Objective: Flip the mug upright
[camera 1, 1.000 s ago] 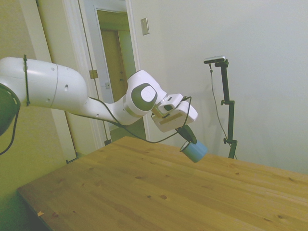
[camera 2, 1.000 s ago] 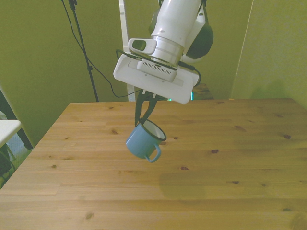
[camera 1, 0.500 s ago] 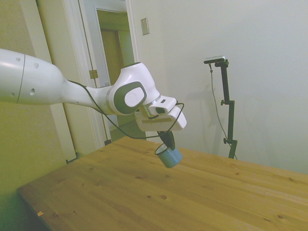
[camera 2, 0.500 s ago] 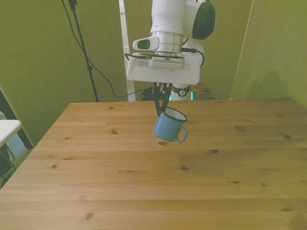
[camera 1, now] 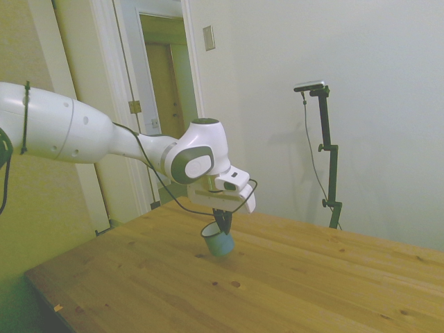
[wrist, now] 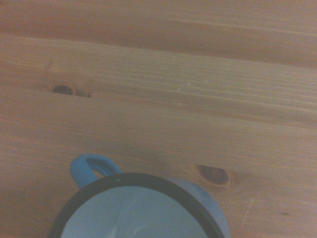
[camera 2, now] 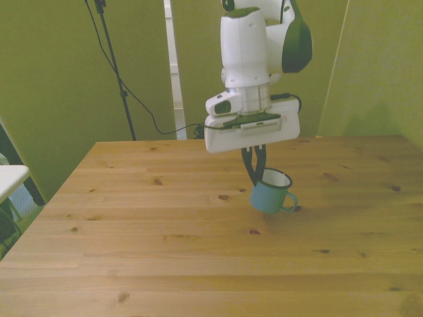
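While the two-finger gripper [camera 2: 256, 173] pinches the rim of the small light-blue enamel mug [camera 2: 269, 193], mouth up and slightly tilted, near the wooden table's [camera 2: 132, 251] middle; level it, lower gently, then release.

A: The table [camera 2: 132, 218] is looking like bare wood, with plank seams, grain lines and dark knots showing, and a dull, matt face.

B: And the mug [camera 2: 269, 196]?

A: It is looking like enamelled metal: smooth light-blue wall [camera 1: 220, 243], dark rim, pale inside [wrist: 133, 213] catching a soft sheen.

B: The arm [camera 1: 83, 132]?

A: Its shell is showing as smooth white plastic, slightly glossy, with grey caps at the joints. The gripper [camera 2: 255, 173] fingers are looking dark and matt.
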Controlling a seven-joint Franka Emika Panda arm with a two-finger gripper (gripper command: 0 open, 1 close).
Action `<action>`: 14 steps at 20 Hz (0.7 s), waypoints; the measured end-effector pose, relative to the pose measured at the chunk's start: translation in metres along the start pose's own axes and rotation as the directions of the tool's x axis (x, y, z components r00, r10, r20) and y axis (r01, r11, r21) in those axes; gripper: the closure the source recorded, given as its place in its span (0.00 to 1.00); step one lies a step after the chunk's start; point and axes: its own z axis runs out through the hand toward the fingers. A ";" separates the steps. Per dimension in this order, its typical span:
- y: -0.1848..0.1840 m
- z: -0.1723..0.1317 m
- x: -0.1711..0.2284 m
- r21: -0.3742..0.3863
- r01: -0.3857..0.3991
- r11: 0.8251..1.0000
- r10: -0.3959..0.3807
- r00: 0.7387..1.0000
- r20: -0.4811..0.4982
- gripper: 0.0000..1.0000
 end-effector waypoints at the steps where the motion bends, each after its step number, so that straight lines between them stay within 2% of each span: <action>1: 0.000 0.006 0.002 0.006 0.005 1.000 -0.005 1.000 0.009 1.00; 7: -0.001 0.032 0.010 0.035 0.029 0.999 -0.031 0.998 0.054 1.00; 8: -0.002 0.033 0.011 0.035 0.030 0.999 -0.032 0.998 0.055 0.00; 14: -0.001 0.036 0.011 0.032 0.032 0.999 -0.034 0.998 0.058 0.00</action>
